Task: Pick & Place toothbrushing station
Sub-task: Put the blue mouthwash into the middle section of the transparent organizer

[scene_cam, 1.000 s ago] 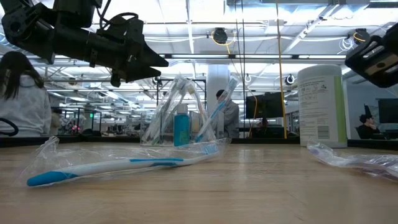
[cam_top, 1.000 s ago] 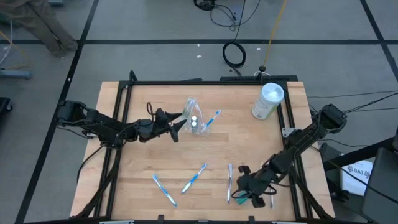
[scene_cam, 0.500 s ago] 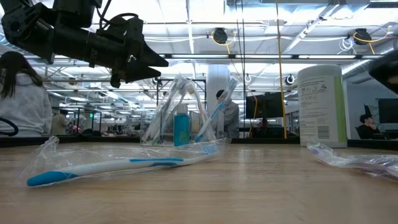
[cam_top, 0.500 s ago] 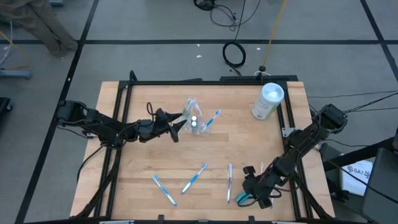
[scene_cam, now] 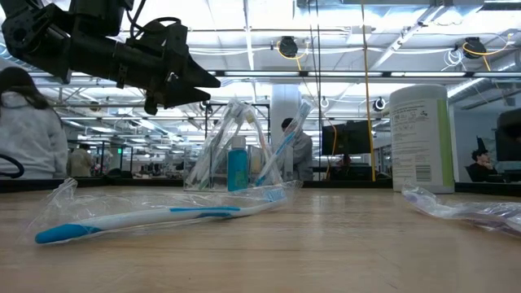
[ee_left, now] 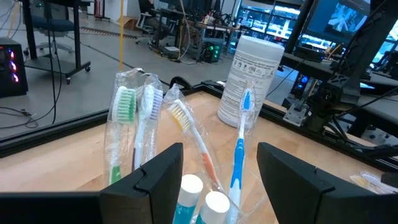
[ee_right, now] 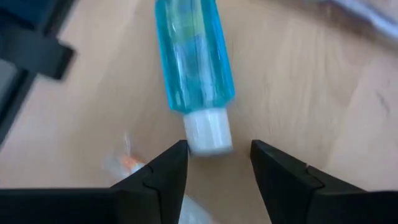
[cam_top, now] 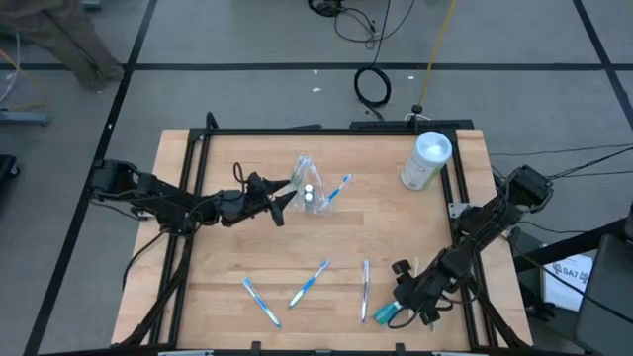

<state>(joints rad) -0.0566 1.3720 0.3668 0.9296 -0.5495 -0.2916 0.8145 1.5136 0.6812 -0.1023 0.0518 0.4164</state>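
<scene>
Fingers of the right gripper (ee_right: 214,165) stand apart with nothing between them, poised over a small blue tube (ee_right: 193,65) with a white cap that lies flat on the tabletop (cam_top: 396,237). The tube lies straight ahead of the fingers, its capped end toward them, its long axis running roughly straight away from the gap, so the fingers line up along its length rather than across it. In the high view this gripper (cam_top: 404,309) sits at the near right corner of the tabletop, with the tube (cam_top: 386,312) just beside it.

Fingers of the left gripper (ee_left: 219,163) also stand wide apart, pointing toward the toothbrushing station (ee_left: 180,155) without visibly pressing it. In the high view the left gripper (cam_top: 287,196) is at the station's side, far from the tube, so the right arm is clearly the nearer one for the tube.

The toothbrushing station (cam_top: 311,188) stands upright toward the far middle of the tabletop. It is a clear, colourless, glinting plastic holder. Inside, brushes stand heads up: one with green bristles, one white, one with an orange handle, and one blue (ee_left: 241,146). Two white-capped blue tubes (ee_left: 205,202) sit low in the holder.

Four loose toothbrushes (cam_top: 309,285) lie flat near the front edge. A white canister (cam_top: 427,161) stands at the far right.
</scene>
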